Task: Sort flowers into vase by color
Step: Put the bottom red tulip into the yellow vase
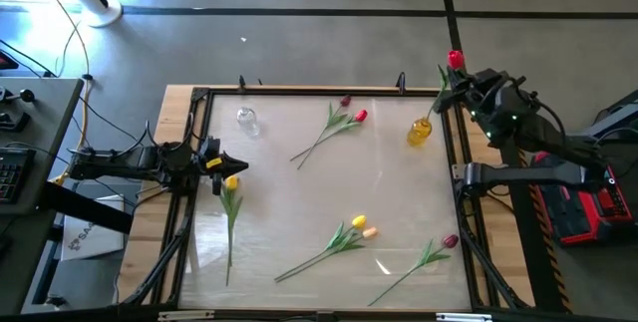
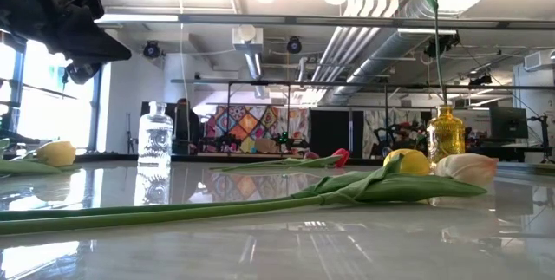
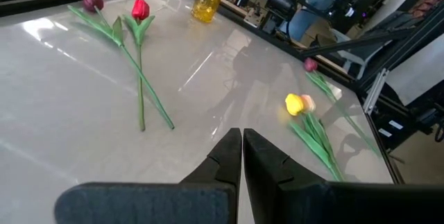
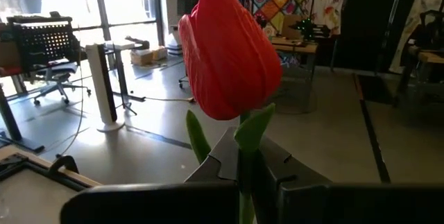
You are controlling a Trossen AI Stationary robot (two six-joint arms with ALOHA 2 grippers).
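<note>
Risk lies at the yellow vase [image 1: 420,132], upper right of the high view: the right gripper [image 1: 458,78], clamped on a red tulip [image 4: 229,50], could miss its narrow neck with the stem tip, hidden below. The left gripper [image 3: 241,148], pinched empty, hovers at left by a yellow tulip [image 1: 231,183].
</note>
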